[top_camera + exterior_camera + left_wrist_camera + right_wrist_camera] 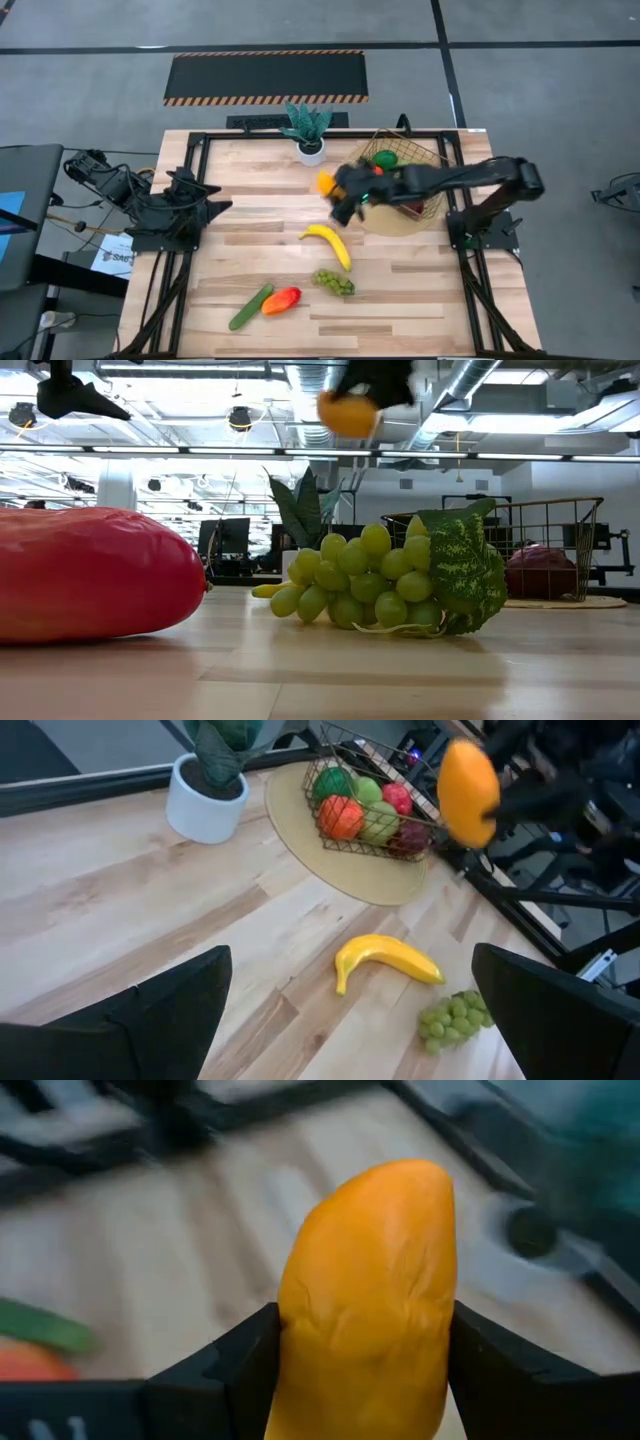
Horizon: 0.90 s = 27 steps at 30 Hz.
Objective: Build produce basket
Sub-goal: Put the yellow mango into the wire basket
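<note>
My right gripper (338, 192) is shut on an orange fruit (325, 182), high above the table just left of the basket. The fruit also shows in the low view (347, 412) and the left wrist view (468, 792). The gold wire basket (412, 150) stands on a round tan mat and holds green, orange and red produce (362, 802). A banana (328, 243), grapes (335, 282), a cucumber (250, 307) and an orange-red pepper (282, 300) lie on the table. My left gripper (215, 208) is open and empty at the table's left. My right gripper pinches the orange fruit (365, 1300) between its two fingers (235, 1365), one on each of two opposite sides. The skin is creased beside one finger. The fruit is lifted clear of the table and stands out beyond the fingertips.
A spiky green plant in a white pot (308, 135) stands at the far edge, left of the basket. The tan mat (395, 222) juts out past the basket toward the near side. Bare wood lies between the banana and my left arm.
</note>
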Tool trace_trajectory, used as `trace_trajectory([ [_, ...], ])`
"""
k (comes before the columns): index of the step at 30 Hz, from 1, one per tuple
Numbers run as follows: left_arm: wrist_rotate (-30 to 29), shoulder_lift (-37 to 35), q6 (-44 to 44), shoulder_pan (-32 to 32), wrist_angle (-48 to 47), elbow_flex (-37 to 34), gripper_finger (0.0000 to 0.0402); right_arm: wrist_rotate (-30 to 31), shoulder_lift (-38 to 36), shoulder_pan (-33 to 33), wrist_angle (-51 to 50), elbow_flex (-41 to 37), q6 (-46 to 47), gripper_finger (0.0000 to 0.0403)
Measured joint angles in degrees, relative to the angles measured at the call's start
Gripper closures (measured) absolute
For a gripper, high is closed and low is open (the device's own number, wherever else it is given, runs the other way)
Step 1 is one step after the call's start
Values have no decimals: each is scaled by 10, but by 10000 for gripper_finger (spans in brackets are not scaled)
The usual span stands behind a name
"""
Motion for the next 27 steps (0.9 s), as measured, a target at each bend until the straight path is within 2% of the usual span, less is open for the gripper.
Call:
trace_trajectory([
  [7, -8, 0, -6, 0, -6, 0, 3, 79, -98, -53, -239, -2, -16, 153],
  [12, -15, 0, -16, 0, -15, 0, 3, 107, -160, -112, -346, -63, -29, 153],
  [16, -32, 0, -27, 0, -25, 0, 3, 98, -226, -150, -345, -158, -46, 153],
  [20, -46, 0, -31, 0, -29, 0, 3, 45, -279, -162, -309, -250, -78, 153],
  [27, -54, 0, -50, 0, -39, 0, 3, -15, -307, -179, -230, -351, -131, 152],
])
